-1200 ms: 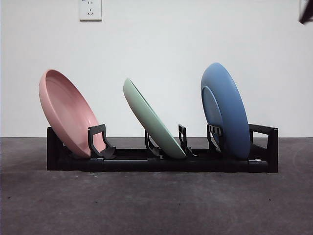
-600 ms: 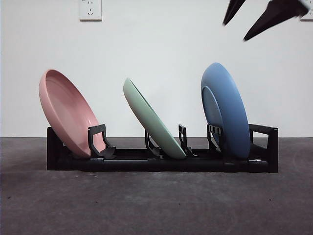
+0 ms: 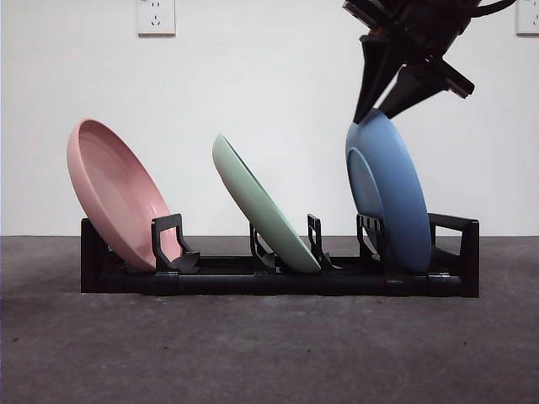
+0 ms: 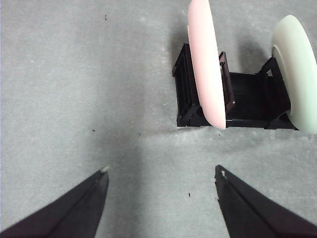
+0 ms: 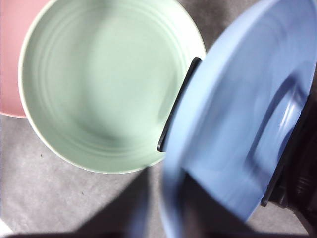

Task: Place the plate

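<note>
White wall and a dark grey table fill your front view, where a black dish rack [image 3: 278, 278] holds three plates on edge: a pink plate [image 3: 118, 194] at one end, a green plate [image 3: 261, 206] in the middle, and the blue plate [image 3: 389, 189] at the other end, nearly upright. Your right gripper [image 3: 377, 109] comes down from above, its two jaws closing on the blue plate's top rim, one on either side.

Your left wrist view shows the left gripper [image 4: 161, 171] wide open and empty over bare table, well apart from the rack's pink-plate end.

Your right wrist view looks close down on the blue plate's rim [image 5: 233, 124], blurred, with the green plate beside it.
</note>
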